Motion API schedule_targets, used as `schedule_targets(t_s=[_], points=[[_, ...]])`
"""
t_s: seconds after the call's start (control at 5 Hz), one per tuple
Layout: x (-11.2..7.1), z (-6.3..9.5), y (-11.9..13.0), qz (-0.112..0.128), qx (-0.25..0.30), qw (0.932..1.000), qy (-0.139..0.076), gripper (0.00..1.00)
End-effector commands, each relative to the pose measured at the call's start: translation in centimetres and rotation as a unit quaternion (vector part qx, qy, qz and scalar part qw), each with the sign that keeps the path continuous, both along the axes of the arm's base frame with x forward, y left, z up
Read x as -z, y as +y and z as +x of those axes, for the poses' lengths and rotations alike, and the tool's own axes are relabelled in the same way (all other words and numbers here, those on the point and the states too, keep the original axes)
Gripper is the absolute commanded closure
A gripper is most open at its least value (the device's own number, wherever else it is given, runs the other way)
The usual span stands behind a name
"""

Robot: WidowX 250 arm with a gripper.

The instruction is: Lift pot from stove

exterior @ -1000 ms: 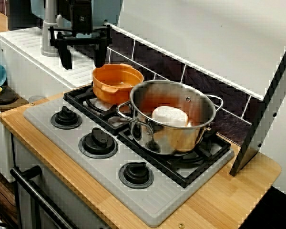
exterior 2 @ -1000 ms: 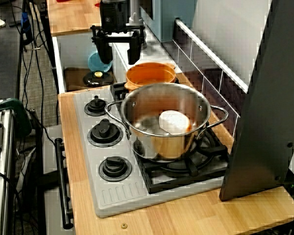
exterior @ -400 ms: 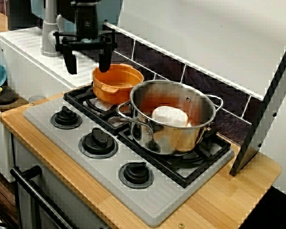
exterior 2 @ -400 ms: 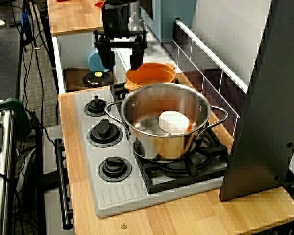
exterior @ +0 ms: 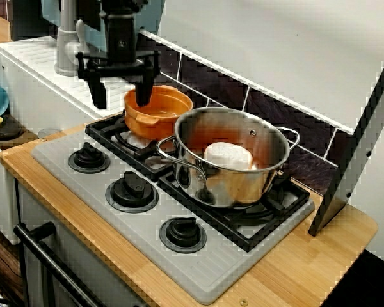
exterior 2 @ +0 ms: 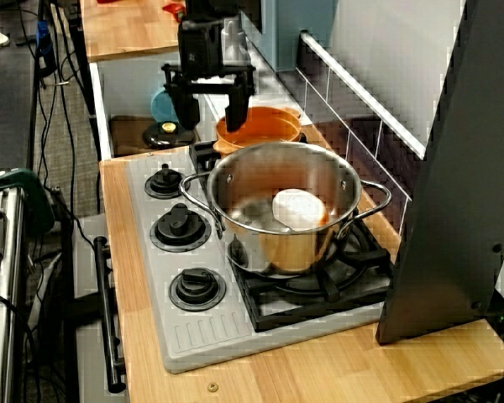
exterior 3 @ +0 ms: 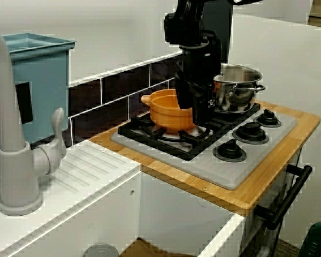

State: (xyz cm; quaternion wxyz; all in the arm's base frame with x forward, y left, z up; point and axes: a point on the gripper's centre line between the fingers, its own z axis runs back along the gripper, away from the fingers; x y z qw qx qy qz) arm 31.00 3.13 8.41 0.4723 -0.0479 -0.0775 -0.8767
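While the claw hangs wide open and empty at the pot's left rim, one finger seems to dip inside and the other stays outside. To grip well, it should sink a little further, close firmly on the wall, then rise straight, clear of the steel pot touching it. Both sit on the stove in a wooden bench; tiles behind.

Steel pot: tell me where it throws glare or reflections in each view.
View from the stove's front corner: the steel pot mirrors orange inside its wall. View along the counter: same orange glow, pale highlights on the outside. View from the sink side: small bright glints on the pot, partly hidden by the end effector.
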Motion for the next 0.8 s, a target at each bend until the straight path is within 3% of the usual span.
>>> schedule_targets(t_s=[0.0,0.2,0.4,0.6], points=[[0.5,1.2,-0.1,0.013,0.005,0.9998,-0.013,0.00],[1.2,1.5,-0.1,0.021,0.001,0.9998,-0.006,0.00],[1.2,1.9,0.0,0.019,-0.003,0.9998,-0.007,1.00],[1.1,2.4,0.1,0.021,-0.008,0.9997,-0.008,1.00]])
